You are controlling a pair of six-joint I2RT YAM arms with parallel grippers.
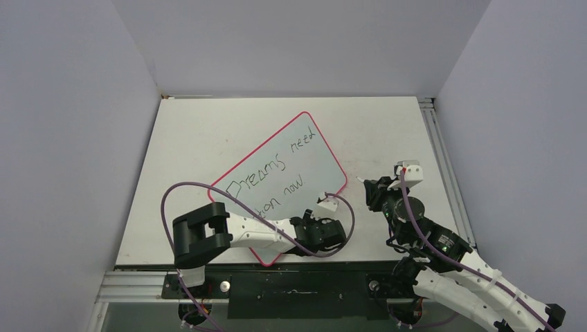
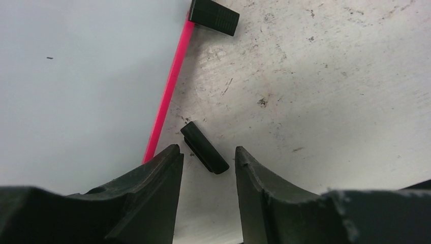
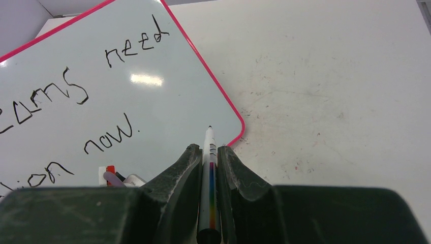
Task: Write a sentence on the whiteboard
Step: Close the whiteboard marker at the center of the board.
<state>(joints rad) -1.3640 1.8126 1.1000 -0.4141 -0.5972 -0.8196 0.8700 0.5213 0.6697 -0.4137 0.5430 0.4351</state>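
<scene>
Scuffed white tabletop, whiteboard bearing the sentence, left fingers apart, right fingers clamped on marker

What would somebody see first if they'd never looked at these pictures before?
Probably the whiteboard, lying crooked in the middle of the table with a bright pink rim, and the sentence handwritten on it in black, starting "Dreams need". Next comes the right gripper, beside the board's right corner, shut on a marker with a rainbow stripe, its tip pointing toward that corner.
</scene>
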